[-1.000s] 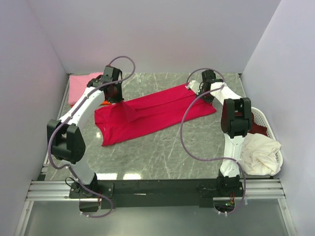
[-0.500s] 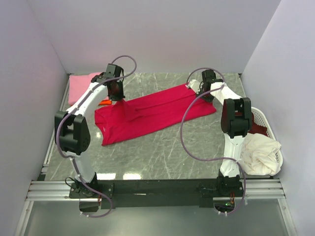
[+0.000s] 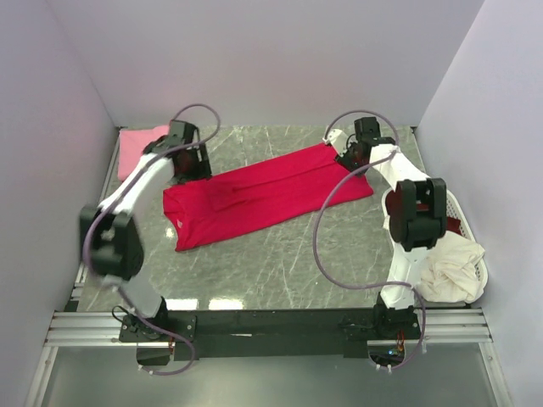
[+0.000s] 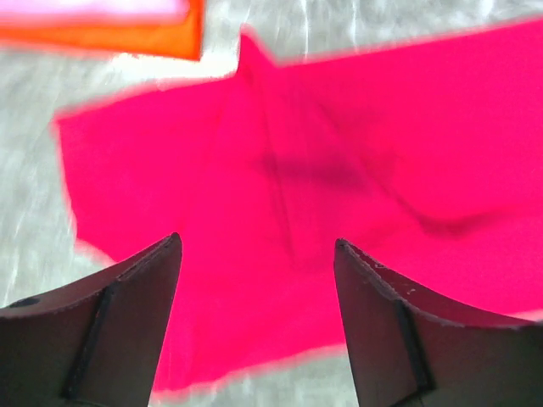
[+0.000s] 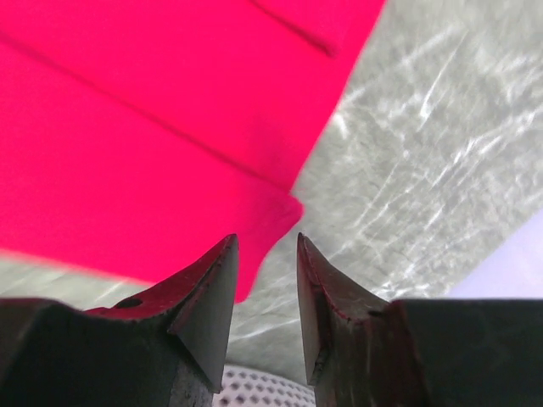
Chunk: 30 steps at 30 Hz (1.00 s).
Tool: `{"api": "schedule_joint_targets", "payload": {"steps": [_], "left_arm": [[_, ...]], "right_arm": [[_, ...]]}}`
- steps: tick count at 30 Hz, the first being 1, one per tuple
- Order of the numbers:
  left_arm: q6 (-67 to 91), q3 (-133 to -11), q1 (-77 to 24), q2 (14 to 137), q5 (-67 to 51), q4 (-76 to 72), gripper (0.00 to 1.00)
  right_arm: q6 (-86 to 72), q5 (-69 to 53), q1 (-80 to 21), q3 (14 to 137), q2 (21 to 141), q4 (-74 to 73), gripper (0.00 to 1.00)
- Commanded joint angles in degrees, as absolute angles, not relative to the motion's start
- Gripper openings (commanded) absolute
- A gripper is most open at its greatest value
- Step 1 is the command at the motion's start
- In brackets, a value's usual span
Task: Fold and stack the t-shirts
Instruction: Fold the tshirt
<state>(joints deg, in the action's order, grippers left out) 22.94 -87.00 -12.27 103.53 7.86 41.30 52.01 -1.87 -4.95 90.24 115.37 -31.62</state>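
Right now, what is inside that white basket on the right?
A crumpled cream shirt fills most of the basket, with a bit of maroon cloth showing behind it. Whatever lies under the cream shirt is covered.

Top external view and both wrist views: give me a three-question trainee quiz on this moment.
1. True or false: the right end effector grips the red t-shirt.
2. Which lies in the white basket? A: blue towel. B: cream shirt. C: green cap.
3. Fill in: the left end effector hovers over the red t-shirt with its jaws ____.
Key: 1 false, its jaws stand apart beside the shirt's corner; 2 B; 3 open.
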Motion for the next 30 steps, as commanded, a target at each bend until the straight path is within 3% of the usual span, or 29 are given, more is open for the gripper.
{"api": "schedule_joint_targets", "payload": {"steps": [1,6,11,20,28,30], "left_arm": [[29.25,-78.7,-10.38,85.9,6.1,36.22,0.77],[41.02,-53.56,-6.33,66.06,-3.68,30.95,0.7],[48.77,-38.69,-5.71,57.31,-3.53,28.3,0.69],[47.65,-38.05,-2.99,62.3,4.92,27.16,0.63],[44.3,-40.34,-0.18,69.69,3.25,26.37,0.59],[42.9,-41.22,-0.18,71.71,2.03,26.72,0.53]], "right_arm": [[50.62,-14.38,-4.92,88.77,107.23,-36.44,0.41],[56.76,-29.85,-6.15,84.05,103.55,-45.61,0.47],[64.15,-30.77,-9.75,74.81,98.71,-44.22,0.47],[60.91,-30.23,-14.15,71.46,96.94,-41.22,0.47],[60.64,-28.48,-14.5,69.61,97.29,-39.64,0.47],[60.47,-27.78,-14.41,69.79,97.73,-39.55,0.47]]}}
